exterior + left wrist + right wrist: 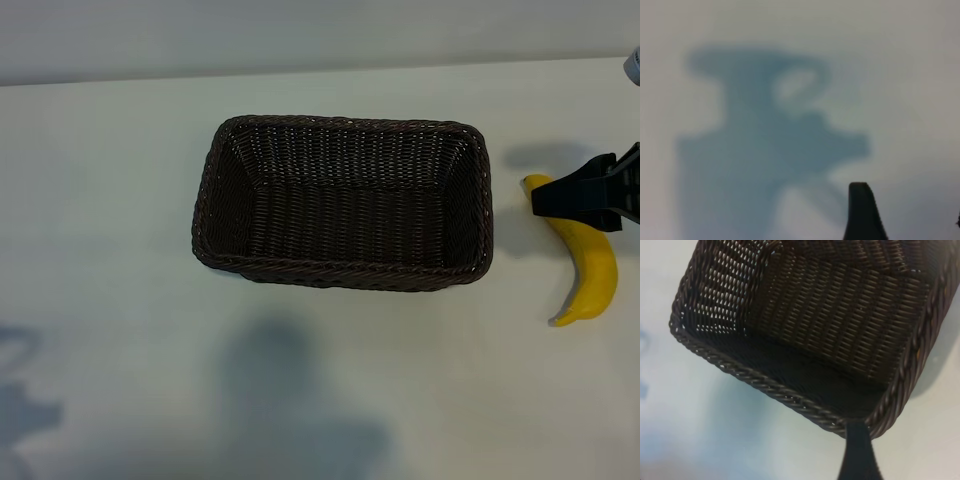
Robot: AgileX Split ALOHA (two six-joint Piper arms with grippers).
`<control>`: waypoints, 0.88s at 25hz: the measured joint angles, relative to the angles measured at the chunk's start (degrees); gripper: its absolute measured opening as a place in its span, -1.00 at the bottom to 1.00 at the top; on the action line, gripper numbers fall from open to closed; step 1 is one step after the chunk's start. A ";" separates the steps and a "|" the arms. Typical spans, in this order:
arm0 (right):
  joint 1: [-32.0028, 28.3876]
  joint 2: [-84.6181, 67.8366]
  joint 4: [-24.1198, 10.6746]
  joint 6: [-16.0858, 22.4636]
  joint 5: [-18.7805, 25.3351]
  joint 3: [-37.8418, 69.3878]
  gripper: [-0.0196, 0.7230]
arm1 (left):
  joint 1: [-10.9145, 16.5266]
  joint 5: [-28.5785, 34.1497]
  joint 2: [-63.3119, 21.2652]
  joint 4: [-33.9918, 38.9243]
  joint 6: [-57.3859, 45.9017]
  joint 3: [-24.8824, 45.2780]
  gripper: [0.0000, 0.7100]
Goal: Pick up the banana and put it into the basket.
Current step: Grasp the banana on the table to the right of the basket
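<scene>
The yellow banana [592, 265] lies on the white table to the right of the dark-brown woven basket [204, 205], a short gap away from it. My right gripper [548, 198] comes in from the exterior view's right edge and hovers open over the banana's stem end, covering part of it. Its wrist view shows one dark finger [857, 455] in front of the basket's corner rim [765, 382]; the banana is out of that view. My left gripper [910, 215] is outside the exterior view. It stands open over bare table, with nothing between its fingers.
The basket holds nothing. Arm shadows fall on the table [120, 380] in front of the basket in the exterior view. A grey wall strip [300, 35] runs along the table's far edge.
</scene>
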 joint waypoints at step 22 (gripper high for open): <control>0.00 2.80 -16.16 16.40 0.11 -10.19 0.38 | 0.00 0.10 -21.91 0.05 -0.09 0.23 0.36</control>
